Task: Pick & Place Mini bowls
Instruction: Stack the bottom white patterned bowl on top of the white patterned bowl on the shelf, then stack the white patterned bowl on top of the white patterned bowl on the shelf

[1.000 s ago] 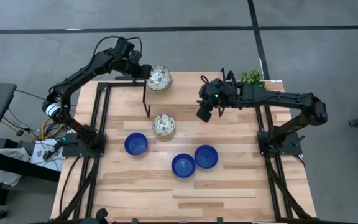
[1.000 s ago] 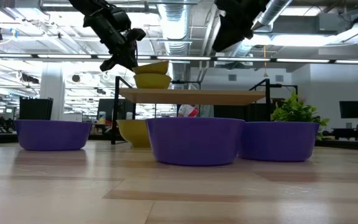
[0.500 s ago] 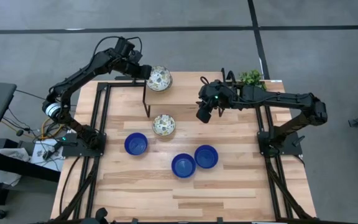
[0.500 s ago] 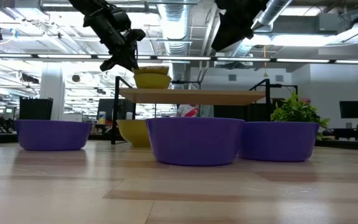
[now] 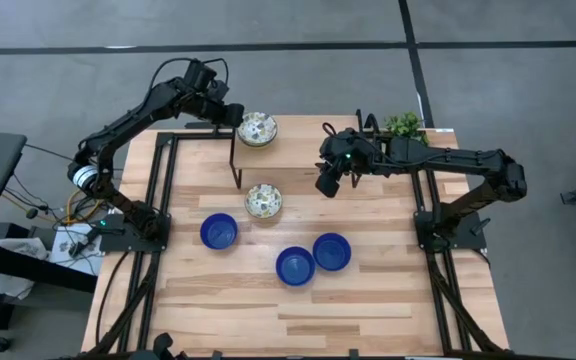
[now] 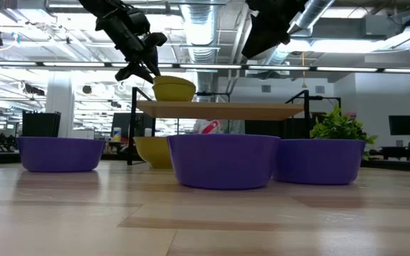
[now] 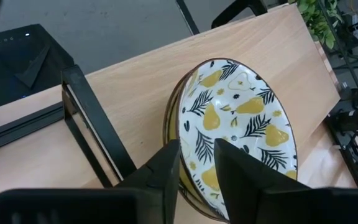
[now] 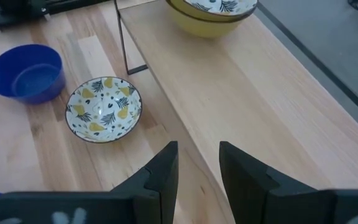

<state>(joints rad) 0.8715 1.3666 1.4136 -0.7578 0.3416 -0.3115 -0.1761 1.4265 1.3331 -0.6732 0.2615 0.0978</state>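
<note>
High view. Wooden table (image 5: 368,300) with a raised shelf (image 5: 298,150) along its 12 o'clock edge. Patterned bowl on the shelf (image 5: 257,128), at the shelf's 9 o'clock end; it looks like a nested pair. Left gripper (image 5: 236,117) at that bowl's 9 o'clock rim. Second patterned bowl (image 5: 264,201) on the table, at 6 o'clock from the shelf bowl. Three blue bowls on the table: one (image 5: 219,231) at 7 o'clock from the second patterned bowl, one (image 5: 295,266) and one (image 5: 332,251) just beside each other toward 5 o'clock. Right gripper (image 5: 327,183) above the shelf's 6 o'clock edge, holding nothing. Plant (image 5: 404,125) at the shelf's 3 o'clock end.

Low view. Shelf bowl (image 6: 174,89) shows yellow, sitting flat on the shelf board (image 6: 223,109). Left gripper (image 6: 145,69) at its 10 o'clock. Blue bowls in front.

Left wrist view. Stacked patterned bowls (image 7: 241,137) on the shelf; fingers (image 7: 166,171) straddle the rim, jaws slightly apart, no clear clamp.

Right wrist view. Jaws apart, empty. Second patterned bowl (image 8: 103,109) and one blue bowl (image 8: 25,72) on the table; shelf bowl (image 8: 213,12) beyond.
</note>
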